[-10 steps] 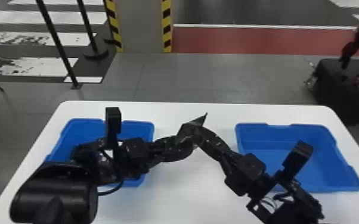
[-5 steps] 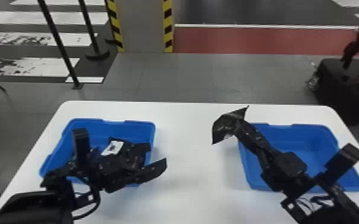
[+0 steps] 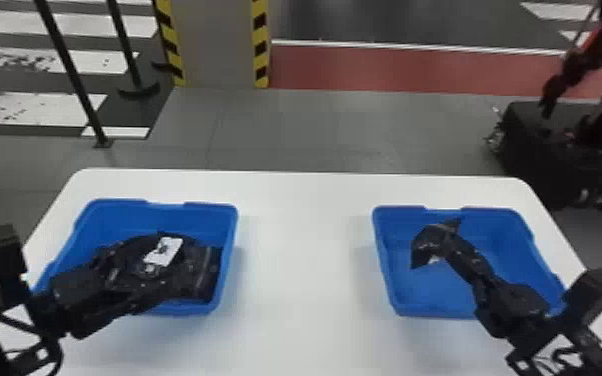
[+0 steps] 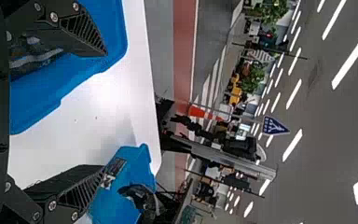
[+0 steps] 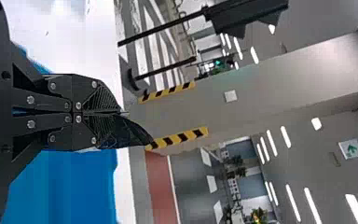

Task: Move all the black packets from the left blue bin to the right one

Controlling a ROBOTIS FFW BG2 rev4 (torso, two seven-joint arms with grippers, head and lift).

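My left gripper is over the left blue bin, beside black packets, one with a white label. In the left wrist view that gripper has its fingers wide apart, the left bin and dark packets partly behind them. On the other side, my right gripper holds a black packet over the right blue bin. The right wrist view has this gripper closed, the packet pinched at its tips.
Both bins stand on a white table, with a wide strip of tabletop between them. Beyond the table's far edge are floor stands, a striped pillar and a dark machine at the right.
My right gripper has carried its packet rightward, from mid-table to over the right bin. The left gripper has separated from it, swung back over the left bin and spread its fingers.
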